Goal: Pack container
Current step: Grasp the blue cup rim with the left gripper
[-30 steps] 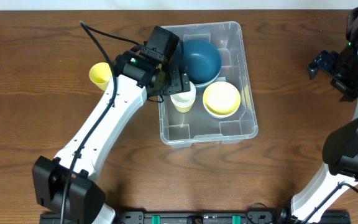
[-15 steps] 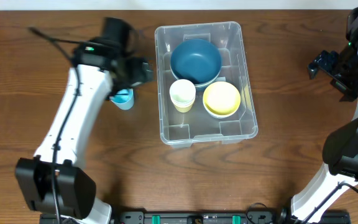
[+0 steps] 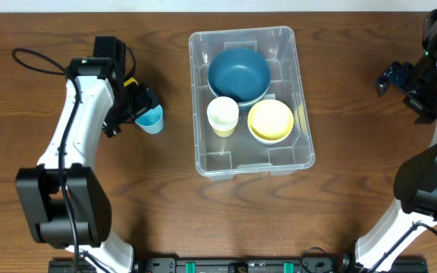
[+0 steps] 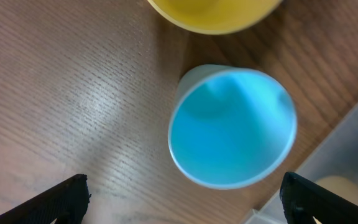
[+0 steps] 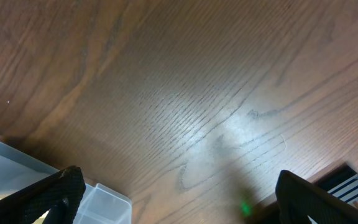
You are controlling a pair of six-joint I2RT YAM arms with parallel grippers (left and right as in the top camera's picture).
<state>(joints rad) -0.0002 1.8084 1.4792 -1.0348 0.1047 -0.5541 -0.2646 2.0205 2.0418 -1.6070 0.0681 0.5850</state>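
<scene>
The left gripper is hanging with its jaws spread wide and holding nothing, directly over the light blue cup, so the step in hand is probably picking up that cup. To do it well, the jaws should straddle the cup evenly, come down without nudging the yellow cup just beside it, and squeeze gently, since the thin wall is likely to flex. The container is sitting mid-table, to the right of the cup, with free floor at its near end. It is holding one dark blue bowl, one yellow bowl and one pale cup. Two cups are waiting outside. The right gripper is idling, jaws apart and empty, over bare wood at far right.
</scene>
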